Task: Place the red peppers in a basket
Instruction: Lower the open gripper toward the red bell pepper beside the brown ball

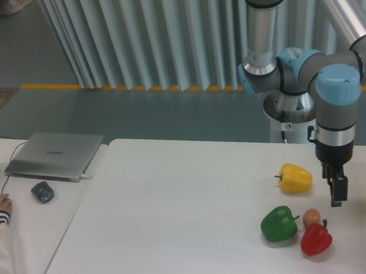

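The red pepper (316, 239) is lying on the white desk (185, 217) near its front right corner, stem up, touching or just beside a small orange-brown ball (311, 217) behind it. A green pepper (280, 224) is sitting just left of it, and a yellow pepper (295, 178) is lying farther back. The pincer (337, 189) is hanging above the desk, right of the yellow pepper and apart from the red one, grasping nothing; whether its fingers are spread I cannot tell.
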Tool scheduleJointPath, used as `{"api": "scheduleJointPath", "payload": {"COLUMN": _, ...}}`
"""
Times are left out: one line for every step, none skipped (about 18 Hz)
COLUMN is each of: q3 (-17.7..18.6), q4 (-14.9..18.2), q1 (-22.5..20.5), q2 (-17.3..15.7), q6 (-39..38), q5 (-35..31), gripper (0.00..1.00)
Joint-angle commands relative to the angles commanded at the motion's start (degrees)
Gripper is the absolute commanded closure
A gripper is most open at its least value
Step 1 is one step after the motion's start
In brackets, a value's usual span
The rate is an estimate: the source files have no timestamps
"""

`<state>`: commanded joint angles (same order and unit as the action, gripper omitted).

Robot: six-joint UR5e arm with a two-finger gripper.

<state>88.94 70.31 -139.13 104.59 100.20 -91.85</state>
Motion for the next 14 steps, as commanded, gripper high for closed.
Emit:
{"api": "scheduleJointPath", "payload": {"q3": 0.0, "q4": -0.1, "q1": 0.3, "q2": 0.1, "q6": 0.0, "q5": -0.1, "gripper": 0.00}}
{"api": "scheduleJointPath", "payload": {"q3": 0.0, "q4": -0.1, "q1": 0.7, "q2": 0.2, "q6": -0.1, "q5": -0.1, "gripper": 0.00}}
{"api": "scheduleJointPath", "payload": {"q3": 0.0, "q4": -0.2, "q1": 0.8, "q2": 0.3, "q6": -0.2, "q5": 0.0, "gripper": 0.00}}
{"api": "scheduleJointPath", "payload": {"q3": 0.0, "q4": -0.2, "q1": 1.0, "q2": 0.2, "q6": -0.5, "q5": 0.1, "gripper": 0.00}}
{"api": "scheduleJointPath", "payload": {"q3": -0.1, "q4": -0.2, "q1": 1.0, "q2": 0.2, "q6": -1.7, "q5": 0.3, "gripper": 0.00}}
{"api": "scheduleJointPath", "payload": {"q3": -0.2, "q4": -0.2, "q1": 1.0, "q2": 0.2, "q6": -2.8, "q5": 0.6, "gripper": 0.00}}
{"api": "scheduleJointPath", "payload": {"q3": -0.2, "q4": -0.2, "q1": 1.2, "q2": 0.2, "q6": -3.2, "q5": 0.5, "gripper": 0.00}}
{"api": "scheduleJointPath", "payload": {"q3": 0.0, "q4": -0.2, "q1": 1.5, "q2": 0.2, "q6": -3.3, "q5": 0.5, "gripper": 0.00}}
{"api": "scheduleJointPath", "payload": {"q3": 0.3, "q4": -0.2, "q1": 1.7, "q2": 0.1, "q6": -3.3, "q5": 0.6, "gripper": 0.00}}
{"api": "scheduleJointPath", "payload": {"q3": 0.6, "q4": -0.2, "q1": 1.7, "q2": -0.1, "q6": -3.3, "q5": 0.6, "gripper": 0.00}}
{"api": "scheduleJointPath", "payload": {"q3": 0.7, "q4": -0.2, "q1": 1.7, "q2": -0.2, "q6": -3.7, "q5": 0.6, "gripper": 0.00}}
{"api": "scheduleJointPath", "payload": {"q3": 1.2, "q4": -0.2, "q1": 1.8, "q2": -0.3, "q6": -3.7, "q5": 0.6, "gripper": 0.00}}
{"api": "scheduleJointPath", "payload": {"q3": 1.8, "q4": -0.4, "q1": 2.0, "q2": -0.4, "q6": -3.7, "q5": 0.6, "gripper": 0.00}}
{"api": "scheduleJointPath", "payload": {"q3": 1.9, "q4": -1.0, "q1": 2.1, "q2": -0.4, "q6": -3.8, "q5": 0.7, "gripper": 0.00}}
